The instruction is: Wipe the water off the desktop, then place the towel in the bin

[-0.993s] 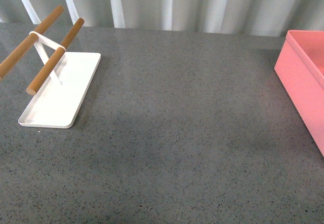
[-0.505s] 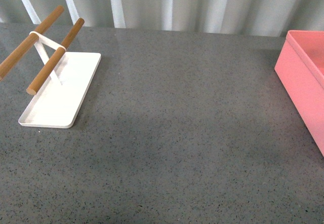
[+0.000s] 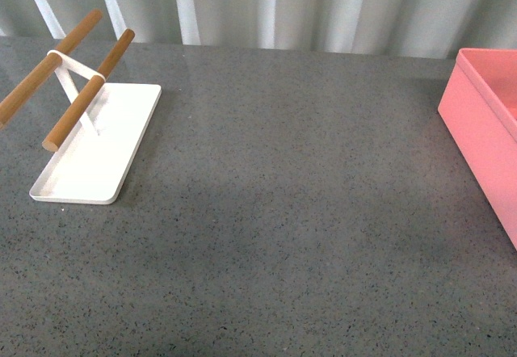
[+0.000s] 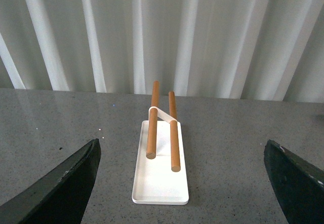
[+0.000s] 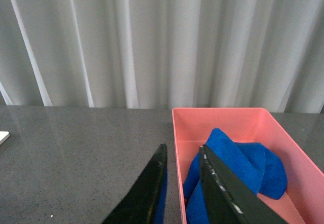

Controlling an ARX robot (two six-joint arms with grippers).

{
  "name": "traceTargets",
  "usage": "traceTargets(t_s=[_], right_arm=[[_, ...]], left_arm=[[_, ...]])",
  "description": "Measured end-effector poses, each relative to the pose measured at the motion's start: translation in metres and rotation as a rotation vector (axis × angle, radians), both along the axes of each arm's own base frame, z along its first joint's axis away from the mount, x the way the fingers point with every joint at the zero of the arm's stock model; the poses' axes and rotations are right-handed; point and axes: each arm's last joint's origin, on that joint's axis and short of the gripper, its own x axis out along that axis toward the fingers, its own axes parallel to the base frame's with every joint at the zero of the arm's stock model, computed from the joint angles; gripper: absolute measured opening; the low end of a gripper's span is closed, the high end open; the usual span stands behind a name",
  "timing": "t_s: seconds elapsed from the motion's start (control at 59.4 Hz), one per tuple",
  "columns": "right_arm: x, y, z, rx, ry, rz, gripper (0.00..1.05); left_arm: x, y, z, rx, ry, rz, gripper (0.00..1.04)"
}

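The towel (image 5: 243,168) lies bunched inside the salmon-pink bin (image 5: 223,111), seen in the right wrist view. My right gripper (image 5: 182,148) is partly open and is at the bin's left wall, its fingers (image 5: 217,188) in front of the towel. A strip of blue also shows beside one finger. In the front view only the bin's corner (image 3: 485,131) shows at the right edge of the speckled grey desktop (image 3: 283,212), and neither gripper nor the towel is seen. My left gripper (image 4: 181,147) is open and empty above the desktop, facing the white tray.
A flat white tray (image 3: 89,167) with two wooden rods (image 3: 85,98) stands at the far left of the desktop; it also shows in the left wrist view (image 4: 159,186). A pale pleated curtain (image 3: 266,6) runs behind the desk's far edge.
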Motion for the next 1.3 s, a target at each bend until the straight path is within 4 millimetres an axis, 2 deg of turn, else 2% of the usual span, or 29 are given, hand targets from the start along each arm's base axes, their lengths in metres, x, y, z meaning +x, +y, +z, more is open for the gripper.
traceTargets(t_s=[0.202,0.286,0.337,0.404,1.296], right_arm=[[0.0000,0.0000,0.0000,0.000,0.000,0.000,0.72],[0.0000,0.0000,0.0000,0.000,0.000,0.000,0.93],[0.0000,0.0000,0.0000,0.002,0.000,0.000,1.00],[0.0000,0.0000,0.0000,0.003,0.000,0.000,0.97],[0.0000,0.0000,0.0000,0.004,0.000,0.000,0.98]], left_arm=[[0.0000,0.0000,0.0000,0.000,0.000,0.000,0.98],[0.0000,0.0000,0.0000,0.000,0.000,0.000,0.98],[0.0000,0.0000,0.0000,0.000,0.000,0.000,0.98],[0.0000,0.0000,0.0000,0.000,0.000,0.000,0.98],[0.0000,0.0000,0.0000,0.000,0.000,0.000,0.98]])
